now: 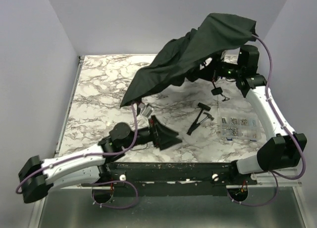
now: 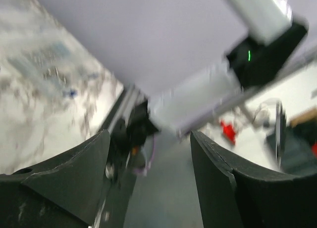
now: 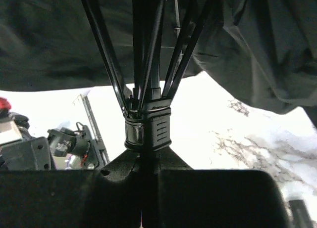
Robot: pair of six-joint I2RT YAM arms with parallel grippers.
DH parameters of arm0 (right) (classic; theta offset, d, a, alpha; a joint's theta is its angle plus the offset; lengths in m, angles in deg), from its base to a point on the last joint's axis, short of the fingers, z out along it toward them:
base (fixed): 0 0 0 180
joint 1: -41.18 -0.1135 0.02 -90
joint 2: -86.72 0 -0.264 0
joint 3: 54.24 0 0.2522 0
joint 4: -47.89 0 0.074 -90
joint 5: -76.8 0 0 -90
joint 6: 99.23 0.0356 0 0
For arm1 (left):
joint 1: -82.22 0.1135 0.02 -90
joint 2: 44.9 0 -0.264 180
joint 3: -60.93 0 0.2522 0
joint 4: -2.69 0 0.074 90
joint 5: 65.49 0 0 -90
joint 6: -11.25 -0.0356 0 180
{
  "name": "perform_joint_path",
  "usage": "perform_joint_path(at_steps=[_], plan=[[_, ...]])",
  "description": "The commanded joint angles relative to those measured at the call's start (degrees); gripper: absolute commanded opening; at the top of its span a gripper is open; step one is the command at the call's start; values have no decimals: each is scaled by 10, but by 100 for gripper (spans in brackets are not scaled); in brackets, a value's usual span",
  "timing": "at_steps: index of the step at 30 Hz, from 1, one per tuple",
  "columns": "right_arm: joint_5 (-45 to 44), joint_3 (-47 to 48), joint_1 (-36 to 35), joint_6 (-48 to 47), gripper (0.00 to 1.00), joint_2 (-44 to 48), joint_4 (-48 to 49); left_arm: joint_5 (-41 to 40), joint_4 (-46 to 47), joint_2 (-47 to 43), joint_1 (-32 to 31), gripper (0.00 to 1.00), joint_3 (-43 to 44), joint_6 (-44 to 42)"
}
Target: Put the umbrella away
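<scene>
Half-open umbrella point(image 1: 208, 40) held up at the far right

The right gripper point(image 3: 147, 162) is clamped on it just under the sliding collar point(image 3: 147, 129), so the canopy point(image 1: 168, 69) hangs above the table point(image 1: 99, 89), probably ready for collapsing. The left gripper point(image 2: 148, 161) is held high near the front edge, jaws apart, holding nothing.

The left arm point(image 1: 74, 164) and the right arm point(image 1: 265, 107) combine white link housings with black cylindrical joint modules. A purple cable point(image 1: 132, 131) runs in loops along the outside of each arm. A green indicator light point(image 1: 231, 69) shows on the right arm's black wrist section. The left gripper point(image 2: 148, 139) has matt black, wedge-shaped fingers point(image 2: 69, 183). Both bases share a black mounting bar point(image 1: 168, 176) carrying two round white fasteners point(image 1: 214, 177).
</scene>
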Motion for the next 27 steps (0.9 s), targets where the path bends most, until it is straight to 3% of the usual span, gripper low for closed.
perform_joint_path(at_steps=[1, 4, 7, 11, 15, 20, 27], plan=[[11, 83, -3, -152, 0, -22, -112, 142, -226, -166, -16, 69, -35, -125], [16, 132, -4, -278, 0, -39, -231, 142, -412, -300, -15, 76, 25, -246], [27, 183, -5, -384, 0, -67, -342, 66, -574, -383, -9, 97, 106, -358], [6, 249, -10, -458, 0, -107, -423, -16, -696, -370, -5, 99, 218, -439], [-55, 304, -69, -558, 0, -124, -517, -114, -697, -332, -3, 99, 268, -448], [-69, 309, -105, -590, 0, -113, -530, -232, -646, -334, 6, 99, 280, -431], [-82, 324, -122, -736, 1, -116, -607, -220, -633, -286, 47, 99, 298, -399]])
